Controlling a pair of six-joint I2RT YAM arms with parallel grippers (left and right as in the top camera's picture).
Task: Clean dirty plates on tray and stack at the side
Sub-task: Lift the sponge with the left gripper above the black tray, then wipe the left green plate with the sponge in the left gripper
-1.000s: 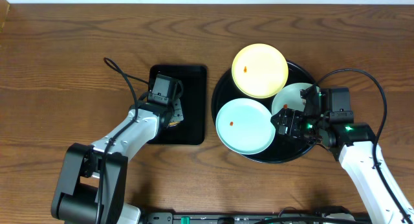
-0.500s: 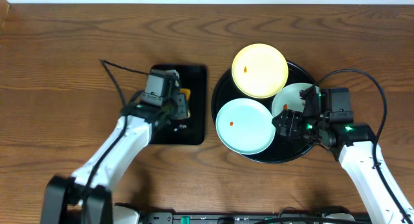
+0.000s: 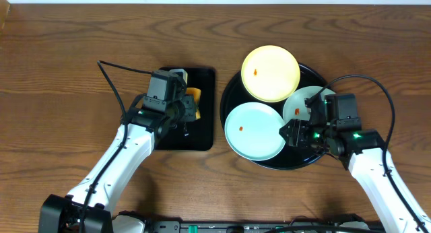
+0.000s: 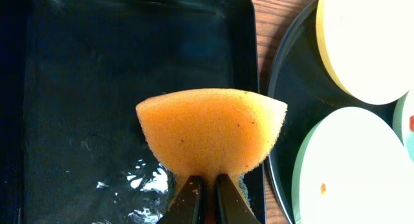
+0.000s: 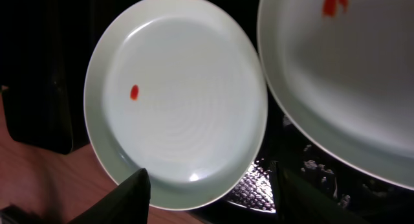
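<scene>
Three plates lie on the round black tray (image 3: 229, 91): a pale yellow plate (image 3: 271, 73) at the back, a mint plate (image 3: 254, 130) at the front left, and a second mint plate (image 3: 304, 102) partly under my right arm. Each carries a small orange-red speck. My left gripper (image 3: 185, 106) is shut on an orange sponge (image 3: 194, 102), seen close in the left wrist view (image 4: 210, 130). My right gripper (image 3: 295, 132) is open and empty over the tray. In the right wrist view its jaws (image 5: 210, 195) flank the near rim of a mint plate (image 5: 181, 101); another mint plate (image 5: 349, 75) overlaps at the upper right.
A smaller rectangular black tray (image 3: 168, 135) with a wet bottom (image 4: 97, 88) lies left of the round tray, under the sponge. A narrow strip of wooden table (image 3: 217, 125) separates the two trays. Brown wood table surrounds them.
My left arm has lifted the sponge off the rectangular tray's floor and swung it toward that tray's right edge. My right gripper has edged slightly left over the round tray.
</scene>
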